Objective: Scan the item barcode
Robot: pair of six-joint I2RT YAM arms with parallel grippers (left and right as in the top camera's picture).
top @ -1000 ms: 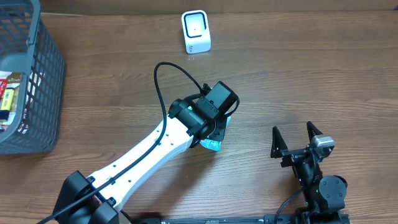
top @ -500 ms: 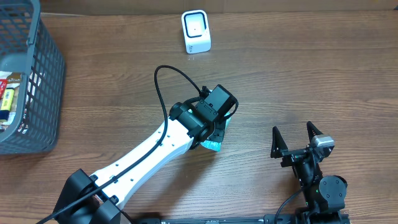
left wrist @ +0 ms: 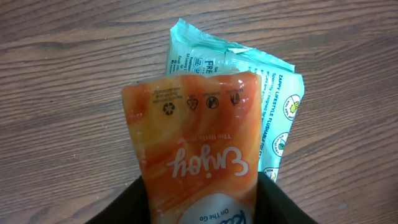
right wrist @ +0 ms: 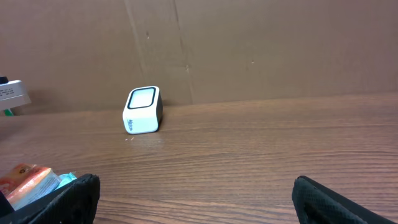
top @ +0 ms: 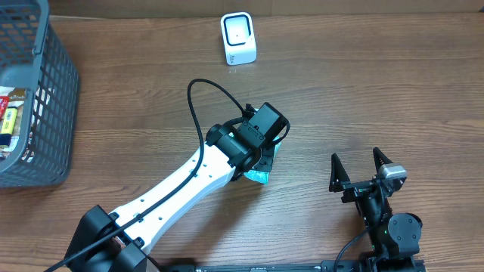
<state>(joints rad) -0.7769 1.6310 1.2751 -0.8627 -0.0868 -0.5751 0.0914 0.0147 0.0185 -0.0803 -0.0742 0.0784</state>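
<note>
the overhead view looks straight down on the brown wood-grain table (top: 378,91) from high up, wide enough to take in the white box-shaped scanner (top: 238,38) at the far edge and the grey plastic mesh basket (top: 45,113) at the left. the left wrist view also faces straight down, but very close, and is filled by an orange glossy pouch (left wrist: 199,162) lying over a teal plastic packet (left wrist: 267,93). the right wrist view sits low, looking level across the table toward a brown cardboard wall (right wrist: 249,43). it shares the scanner with the overhead view; the packet shows in all three.
</note>
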